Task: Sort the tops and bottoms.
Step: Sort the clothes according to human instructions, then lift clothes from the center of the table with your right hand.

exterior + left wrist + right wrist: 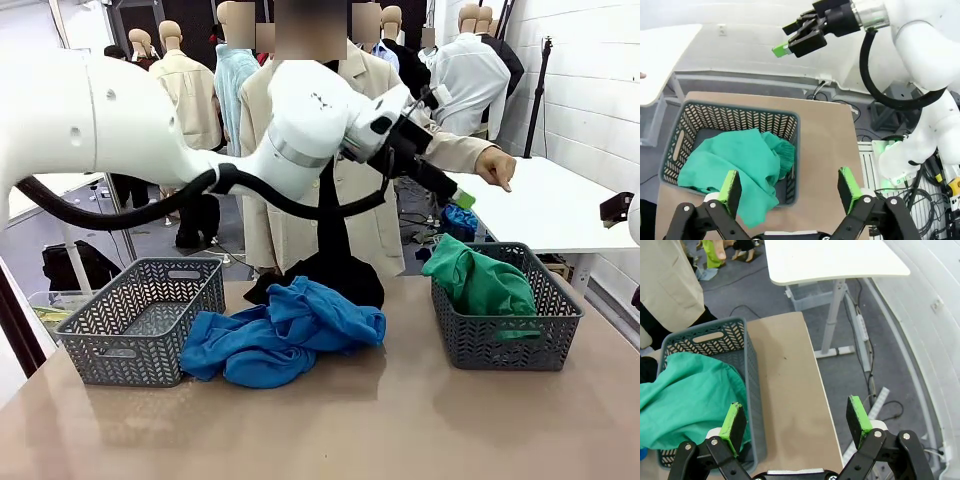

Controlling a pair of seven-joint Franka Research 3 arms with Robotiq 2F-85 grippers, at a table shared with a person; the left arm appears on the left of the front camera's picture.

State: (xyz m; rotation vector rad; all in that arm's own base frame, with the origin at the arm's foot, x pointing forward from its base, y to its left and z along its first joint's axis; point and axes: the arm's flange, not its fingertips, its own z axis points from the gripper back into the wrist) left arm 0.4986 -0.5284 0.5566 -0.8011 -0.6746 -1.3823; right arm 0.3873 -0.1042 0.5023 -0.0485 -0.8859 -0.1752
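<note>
The left end effector is seen closest, its two fingers spread wide with nothing held between them. Right below it, the green bottoms are lying in a grey basket. The right end effector is also spread wide and empty, with the same basket down beside one finger.

The green cloth is bunched up. Its long way looks to run across from one left finger to the other, and one flap is hung over the basket wall. That flap could be pulled out if it is caught by a finger.

Far from both, the blue tops are piled on the bench, touching the black bottoms. Both could be dragged along in one grab.
</note>
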